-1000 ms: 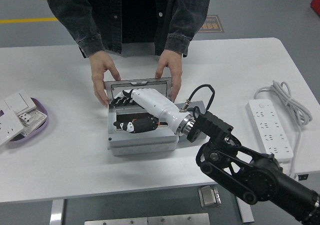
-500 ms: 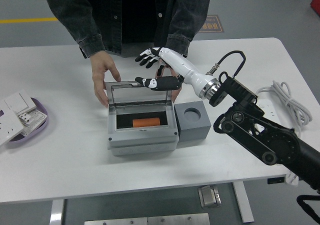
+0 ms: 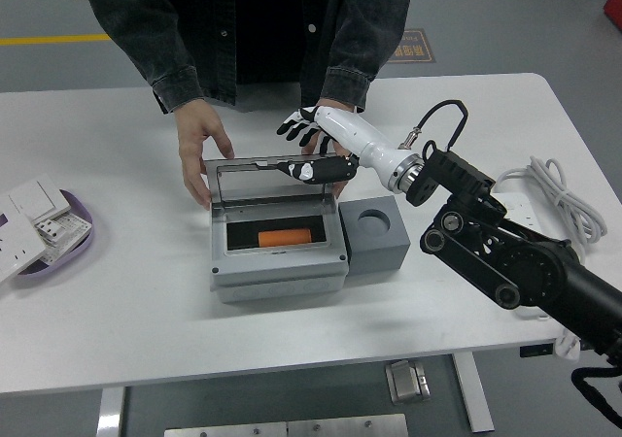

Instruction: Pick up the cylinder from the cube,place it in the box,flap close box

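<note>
Head view of the white bench (image 3: pixel 117 320). The grey box (image 3: pixel 279 262) stands open, its lid (image 3: pixel 267 182) raised upright at the far side; the orange cylinder (image 3: pixel 284 237) lies on its side inside the box. Just beside the box, on its right, sits the grey cube (image 3: pixel 373 235), its round socket vacant. The robot's right hand (image 3: pixel 316 146) reaches over the top edge of the lid with fingers spread, holding nothing, its thumb lying along that edge. A person at the far side steadies the lid with one hand (image 3: pixel 201 146) at its left corner; the other hand (image 3: pixel 328 131) is partly hidden behind the robot's.
</note>
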